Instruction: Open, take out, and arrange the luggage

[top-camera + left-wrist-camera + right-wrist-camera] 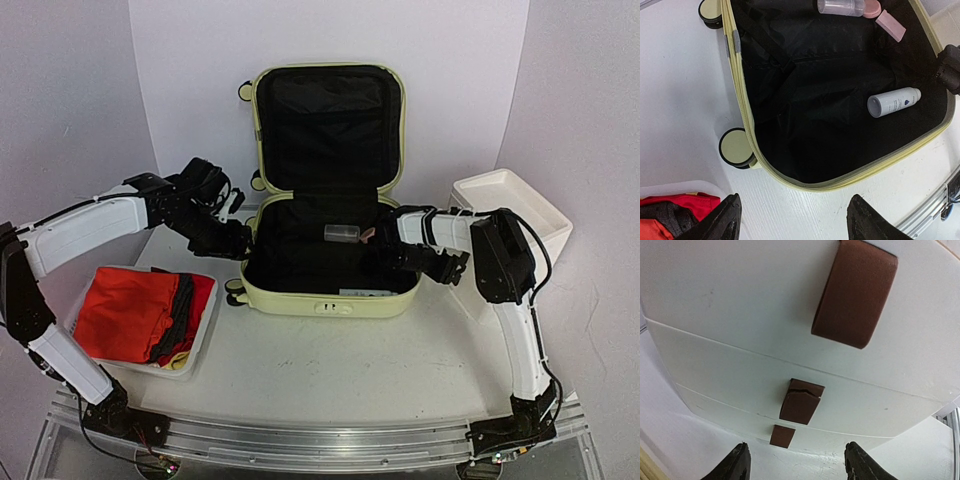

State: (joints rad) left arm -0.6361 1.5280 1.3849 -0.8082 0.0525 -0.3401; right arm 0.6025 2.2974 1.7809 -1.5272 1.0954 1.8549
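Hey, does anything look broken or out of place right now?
The middle brown handle on the white drawer box shows a crack line across its upper part. In the luggage, the white bottle lies on its side, with nothing visibly spilled.

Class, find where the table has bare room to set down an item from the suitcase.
Freest: the white table strip between the front of the pale yellow-green hard-shell suitcase and the metal rail. Crowded: left, by the white basket of red clothes; right, by the white drawer box.
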